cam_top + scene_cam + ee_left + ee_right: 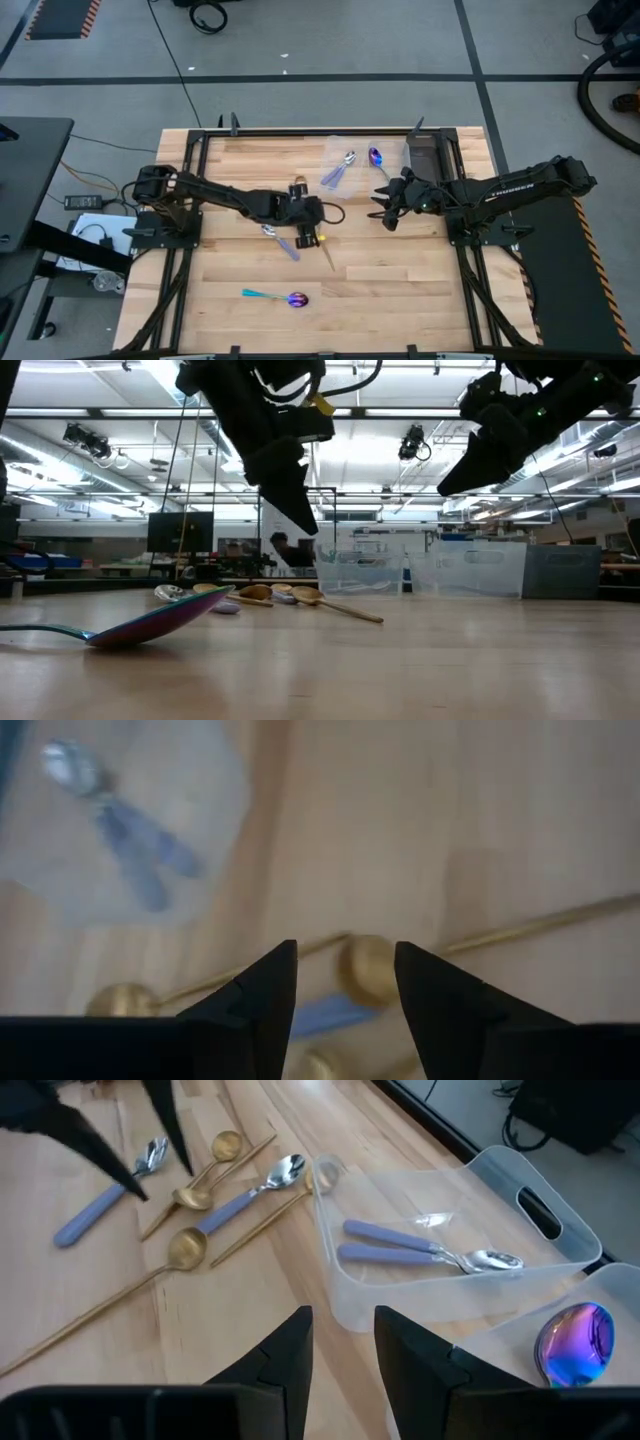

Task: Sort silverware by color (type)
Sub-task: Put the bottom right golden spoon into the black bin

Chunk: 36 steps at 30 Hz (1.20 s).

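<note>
I'm mid-sort: left gripper (345, 982) hovers with jaws released over the gold spoons (186, 1248) mid-bench, probably my next pick; right gripper (342, 1338) waits released beside the tray (470, 1180).

1. The table (400, 290) is pale wood with a light grain.
2. The tray (420, 1295) is clear plastic.
3. Two spoons in the tray (425, 1248) have silver bowls and lavender-blue handles.
4. A spoon (575, 1342) in the next compartment shines iridescent purple and blue.
5. A spoon lying alone (275, 297) has a purple-blue bowl and a teal handle.
6. The loose gold spoons (185, 1250) are matte gold all over.
7. Both arms (510, 188) are black.
</note>
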Available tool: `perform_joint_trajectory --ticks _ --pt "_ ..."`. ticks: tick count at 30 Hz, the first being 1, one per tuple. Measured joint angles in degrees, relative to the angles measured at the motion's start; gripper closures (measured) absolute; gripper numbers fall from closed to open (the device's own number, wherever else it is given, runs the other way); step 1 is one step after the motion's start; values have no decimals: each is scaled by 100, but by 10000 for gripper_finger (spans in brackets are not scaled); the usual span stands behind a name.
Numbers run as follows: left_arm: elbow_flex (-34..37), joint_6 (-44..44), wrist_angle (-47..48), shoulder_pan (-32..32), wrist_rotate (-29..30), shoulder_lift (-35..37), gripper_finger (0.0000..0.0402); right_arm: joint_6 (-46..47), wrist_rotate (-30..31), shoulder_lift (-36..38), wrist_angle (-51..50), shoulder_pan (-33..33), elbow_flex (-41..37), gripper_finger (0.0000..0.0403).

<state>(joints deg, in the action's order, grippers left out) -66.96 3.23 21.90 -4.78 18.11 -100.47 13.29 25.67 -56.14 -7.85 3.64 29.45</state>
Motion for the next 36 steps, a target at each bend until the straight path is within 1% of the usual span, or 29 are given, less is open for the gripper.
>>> perform_joint_trajectory --ticks 3,6,9,11,13,16,23,27,31,33,36 --pt "-2 15 -36 -31 -445 -2 225 -43 0 0 65 0 0 283" --pt "0 15 16 -75 -496 -2 225 -40 -54 0 55 0 0 283" --pt "-2 17 197 -171 -496 -2 226 124 -347 -50 152 2 0 283" --pt "-1 -45 250 -275 -412 -2 226 192 -566 -152 283 4 0 283" --pt "-2 -146 230 -418 -176 -2 226 220 -716 -343 548 16 0 283" --pt "-2 -374 267 -591 134 -2 226 233 -778 -683 684 77 66 283" --pt "-2 -589 487 -640 187 0 226 319 -778 -1542 619 274 670 283" --pt "17 -713 691 -648 181 4 226 521 -694 -1953 273 355 1119 283" --pt "441 -796 600 -724 167 186 226 770 -545 -2252 -148 463 1465 283" --pt "730 -796 252 -765 171 335 226 829 -485 -2310 -323 522 1586 283" --pt "1196 -701 -65 -777 173 699 226 903 -467 -2418 -281 587 1761 283"
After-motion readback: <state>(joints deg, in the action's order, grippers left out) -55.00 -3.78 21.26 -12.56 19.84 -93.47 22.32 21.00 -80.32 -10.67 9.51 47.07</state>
